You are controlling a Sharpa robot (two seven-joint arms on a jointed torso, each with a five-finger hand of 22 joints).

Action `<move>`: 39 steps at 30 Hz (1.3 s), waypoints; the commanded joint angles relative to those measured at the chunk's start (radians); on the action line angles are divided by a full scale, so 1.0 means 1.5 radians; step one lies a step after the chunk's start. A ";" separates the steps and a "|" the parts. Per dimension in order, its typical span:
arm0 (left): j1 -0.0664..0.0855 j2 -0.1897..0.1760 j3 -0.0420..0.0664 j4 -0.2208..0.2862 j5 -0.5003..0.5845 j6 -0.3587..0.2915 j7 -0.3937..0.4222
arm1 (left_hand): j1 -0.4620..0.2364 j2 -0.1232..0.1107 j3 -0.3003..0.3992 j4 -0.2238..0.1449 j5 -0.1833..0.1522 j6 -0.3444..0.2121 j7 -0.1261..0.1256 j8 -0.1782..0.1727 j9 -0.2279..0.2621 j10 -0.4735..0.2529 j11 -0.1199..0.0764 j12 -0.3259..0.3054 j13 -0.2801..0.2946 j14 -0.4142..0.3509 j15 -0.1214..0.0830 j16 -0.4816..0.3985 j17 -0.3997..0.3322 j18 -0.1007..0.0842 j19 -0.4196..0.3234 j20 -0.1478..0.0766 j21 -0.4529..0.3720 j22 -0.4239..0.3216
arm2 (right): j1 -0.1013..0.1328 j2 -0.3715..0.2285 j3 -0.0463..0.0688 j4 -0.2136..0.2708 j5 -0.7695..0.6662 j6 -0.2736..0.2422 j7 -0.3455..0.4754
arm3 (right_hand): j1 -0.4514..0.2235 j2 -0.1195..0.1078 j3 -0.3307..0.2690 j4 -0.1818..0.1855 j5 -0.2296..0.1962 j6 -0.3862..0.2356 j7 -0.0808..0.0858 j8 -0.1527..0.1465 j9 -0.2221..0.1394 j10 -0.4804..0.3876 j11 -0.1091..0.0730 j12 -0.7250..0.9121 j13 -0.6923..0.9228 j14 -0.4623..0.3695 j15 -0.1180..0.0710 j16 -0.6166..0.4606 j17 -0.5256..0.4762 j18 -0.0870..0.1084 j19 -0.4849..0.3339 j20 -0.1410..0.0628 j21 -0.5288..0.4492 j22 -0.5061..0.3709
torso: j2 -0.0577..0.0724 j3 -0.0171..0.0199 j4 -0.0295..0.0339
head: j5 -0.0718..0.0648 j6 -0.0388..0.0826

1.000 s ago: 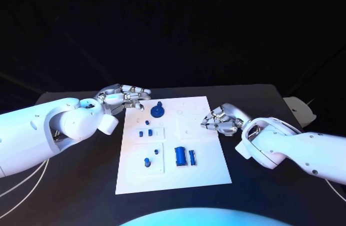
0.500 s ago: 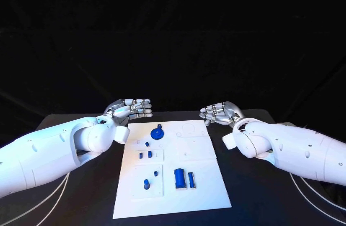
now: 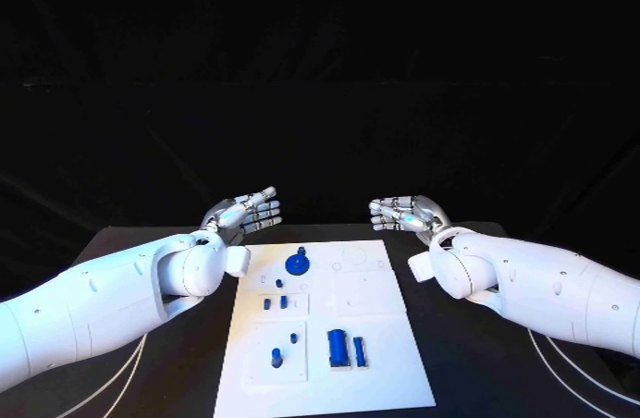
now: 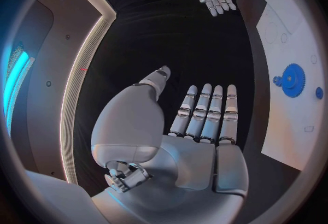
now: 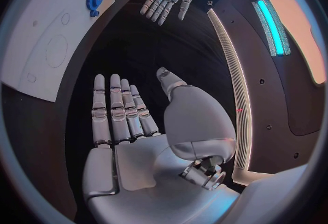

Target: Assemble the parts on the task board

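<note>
There was 1 white task board [image 3: 380,344] on 1 black table [image 3: 486,367]. The board carried 8 blue parts, as far as could be made out: 1 gear [image 3: 298,264], 1 wide block [image 3: 337,346], 1 narrow bar [image 3: 360,350], 2 pegs [image 3: 276,355], 1 tiny piece [image 3: 279,283] near the gear, and 2 short pieces, 1 [image 3: 267,302] beside the other [image 3: 283,301]. There were 2 white arms and 2 silver hands: 1 left hand [image 3: 244,213] and 1 right hand [image 3: 405,213].

Dim scene, dark backdrop; lit strips glow in the wrist views, whose straight edges bend.
</note>
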 commanded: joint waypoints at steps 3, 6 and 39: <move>-0.010 -0.007 0.004 0.035 -0.020 -0.065 0.025 | -0.274 0.062 -0.062 -0.045 -0.044 -0.186 -0.030 -0.017 -0.017 -0.187 -0.039 -0.059 -0.017 -0.161 -0.035 -0.034 -0.017 -0.027 -0.137 -0.057 -0.043 -0.035 | -0.014 -0.014 0.014 0.055 0.039 -0.067 0.036 | -0.265 0.024 -0.056 -0.016 -0.043 -0.195 -0.037 -0.017 -0.047 -0.211 -0.074 -0.046 -0.039 -0.215 -0.026 -0.035 -0.046 -0.029 -0.191 -0.042 -0.017 -0.141 | -0.008 0.0083 0.0151 | 0.010 0.023; -0.019 -0.014 0.008 0.065 -0.032 -0.114 0.043 | -0.327 0.062 -0.075 -0.045 -0.053 -0.222 -0.079 -0.017 -0.017 -0.223 -0.047 -0.059 -0.017 -0.192 -0.042 -0.040 -0.017 -0.034 -0.164 -0.068 -0.051 -0.042 | -0.027 -0.027 0.028 0.104 0.069 -0.116 0.061 | -0.316 0.024 -0.067 -0.016 -0.052 -0.233 -0.044 -0.017 -0.056 -0.251 -0.074 -0.046 -0.047 -0.257 -0.026 -0.042 -0.055 -0.037 -0.228 -0.050 -0.017 -0.168 | -0.010 0.0098 0.0179 | 0.013 0.027; -0.060 -0.048 0.024 0.200 -0.090 -0.335 0.124 | -0.626 0.062 -0.168 -0.045 -0.117 -0.425 -0.079 -0.017 -0.017 -0.426 -0.103 -0.059 -0.017 -0.368 -0.094 -0.090 -0.017 -0.088 -0.312 -0.152 -0.114 -0.094 | -0.061 -0.065 0.067 0.241 0.152 -0.250 0.131 | -0.605 0.024 -0.150 -0.016 -0.116 -0.446 -0.098 -0.017 -0.124 -0.482 -0.074 -0.046 -0.104 -0.492 -0.026 -0.094 -0.122 -0.098 -0.436 -0.111 -0.017 -0.322 | -0.010 0.0099 0.0180 | 0.013 0.028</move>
